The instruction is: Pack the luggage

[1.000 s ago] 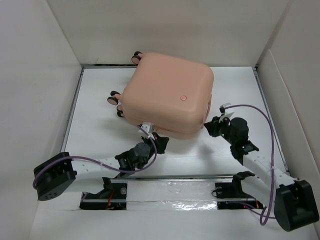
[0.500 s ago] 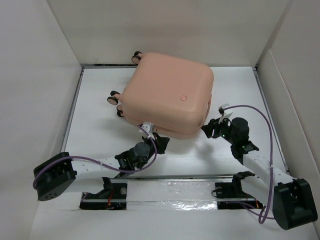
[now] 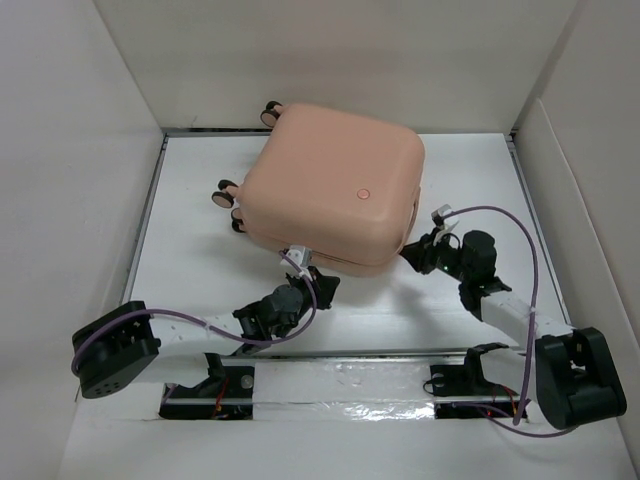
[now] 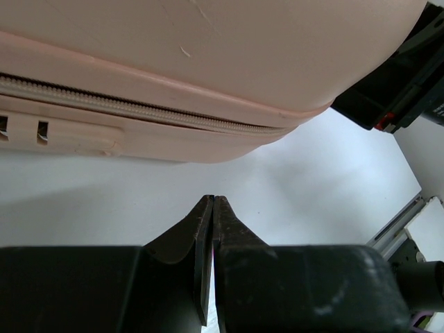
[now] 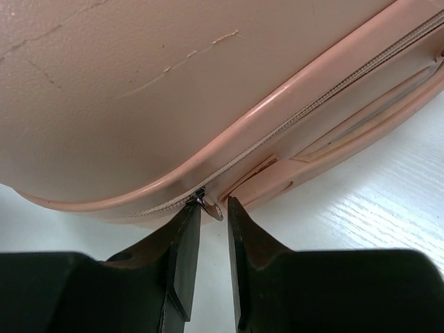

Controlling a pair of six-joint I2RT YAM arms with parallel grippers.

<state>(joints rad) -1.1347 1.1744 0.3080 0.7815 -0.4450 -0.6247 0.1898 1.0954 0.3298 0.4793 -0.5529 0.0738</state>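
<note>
The peach-pink hard-shell suitcase (image 3: pixel 335 195) lies closed on the white bench (image 3: pixel 190 260). From overhead, both my grippers sit at its near edge. Only the right wrist view shows the small metal zipper pull (image 5: pixel 212 209) at the slightly parted tips of my right gripper (image 5: pixel 214 202), not pinched. My left gripper (image 4: pixel 213 198) is closed and empty.

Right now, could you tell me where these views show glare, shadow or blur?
Top external: glare on the shiny near-edge strip, soft shadow beneath the luggage. Left wrist: left hand dark and soft, zipper sharp. Right wrist: evenly lit, zipper pull crisp.
</note>
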